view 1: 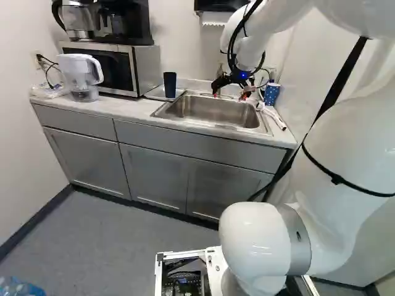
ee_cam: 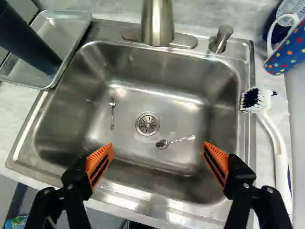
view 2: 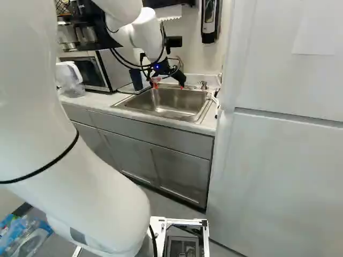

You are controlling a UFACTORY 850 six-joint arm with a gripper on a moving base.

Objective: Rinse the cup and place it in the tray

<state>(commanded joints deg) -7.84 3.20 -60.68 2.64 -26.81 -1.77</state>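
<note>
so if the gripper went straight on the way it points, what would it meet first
Probably the bottom of the sink, around the drain and the spoon nearer it, though depth is hard to judge.

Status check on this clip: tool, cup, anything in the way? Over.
Tool open and empty over the sink. Dark cup standing in the tray; rinsed or not, can't tell. Two spoons lying in the sink.

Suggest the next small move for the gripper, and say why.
I would probably lift the open gripper away from the sink: it holds nothing, and the dark cup already stands upright in the tray. Whether that cup has been rinsed, the pictures do not show.
</note>
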